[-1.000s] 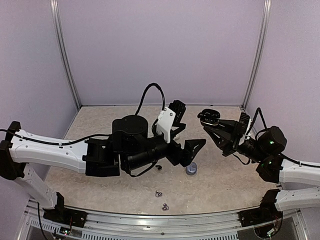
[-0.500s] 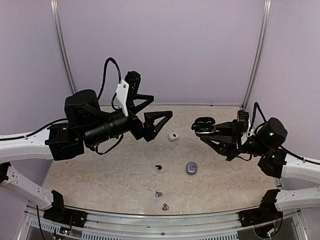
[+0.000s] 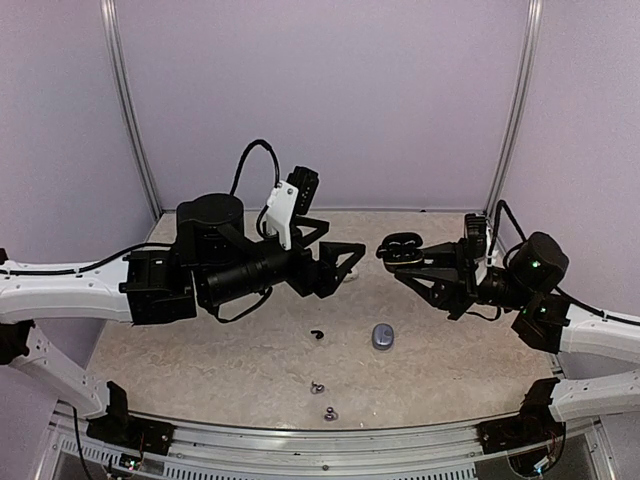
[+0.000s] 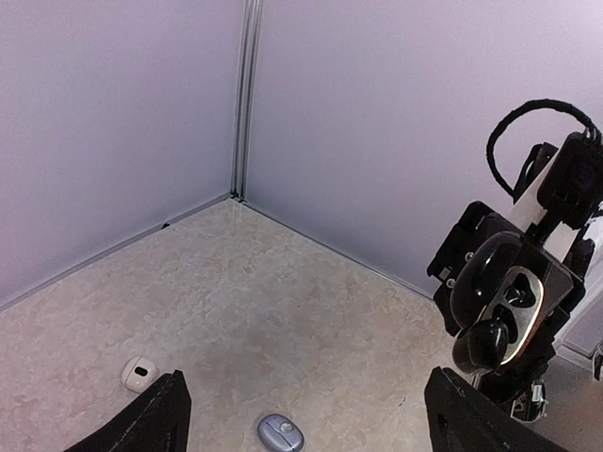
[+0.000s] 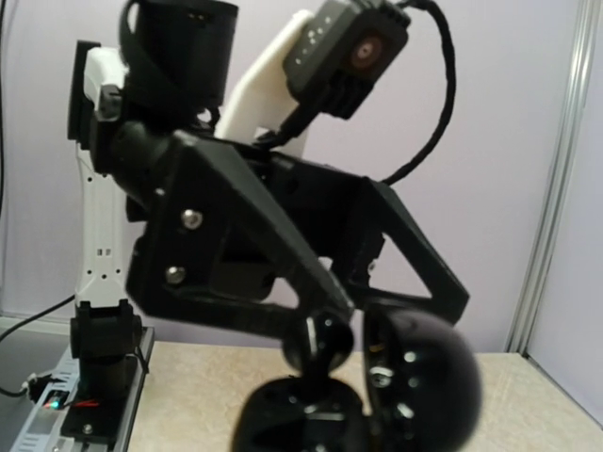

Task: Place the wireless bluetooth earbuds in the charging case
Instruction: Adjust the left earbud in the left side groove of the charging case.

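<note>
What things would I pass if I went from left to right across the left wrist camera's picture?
small white rounded thing → grey oval case → open black charging case, held up off the table

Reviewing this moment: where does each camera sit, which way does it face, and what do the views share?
Top external: high behind the bases, looking down on the table; shows the left arm, the right arm, the open left gripper, and the right gripper shut on the black charging case.
Left wrist: looks past its own fingertips across the table at that opened case.
Right wrist: faces the left gripper and its wrist camera; the held case is blurred below.
Shared: the black charging case shows in all three views, and the grey-blue case in the top and left wrist views.
</note>
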`<state>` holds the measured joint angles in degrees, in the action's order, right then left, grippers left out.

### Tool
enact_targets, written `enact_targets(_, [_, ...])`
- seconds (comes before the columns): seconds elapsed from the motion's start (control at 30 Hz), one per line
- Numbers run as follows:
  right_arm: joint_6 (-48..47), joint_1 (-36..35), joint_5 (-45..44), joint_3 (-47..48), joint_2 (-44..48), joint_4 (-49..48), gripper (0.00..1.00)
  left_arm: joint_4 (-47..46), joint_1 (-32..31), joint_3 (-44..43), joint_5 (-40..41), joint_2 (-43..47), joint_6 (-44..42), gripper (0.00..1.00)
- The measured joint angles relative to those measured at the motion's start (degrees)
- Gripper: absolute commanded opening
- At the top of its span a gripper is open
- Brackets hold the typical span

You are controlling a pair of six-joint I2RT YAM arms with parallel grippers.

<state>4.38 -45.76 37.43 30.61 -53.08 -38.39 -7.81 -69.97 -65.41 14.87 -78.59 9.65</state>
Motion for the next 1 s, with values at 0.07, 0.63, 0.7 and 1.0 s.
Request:
enact_targets(0.07, [0.0,0.0,-0.1,0.0,-0.3,0.0,0.0,0.0,-0.3,-0.7,0.2,-0.7,0.2,0.86])
enact_targets(0.63, [0.0,0.0,-0.2,0.4,-0.4,-0.3,0.0,-0.3,-1.5,-3.5,-0.9,-2.9,-0.7,0.85])
enact_targets(0.7, [0.0,0.0,-0.2,0.4,-0.4,-0.5,0.0,-0.3,-1.6,-3.5,-1.0,-3.0,-0.8,0.85])
enact_targets(1.0, [0.1,0.0,-0.5,0.4,-0.2,-1.9,0.0,-0.3,-2.3,-3.5,-2.7,-3.7,-1.6,0.85])
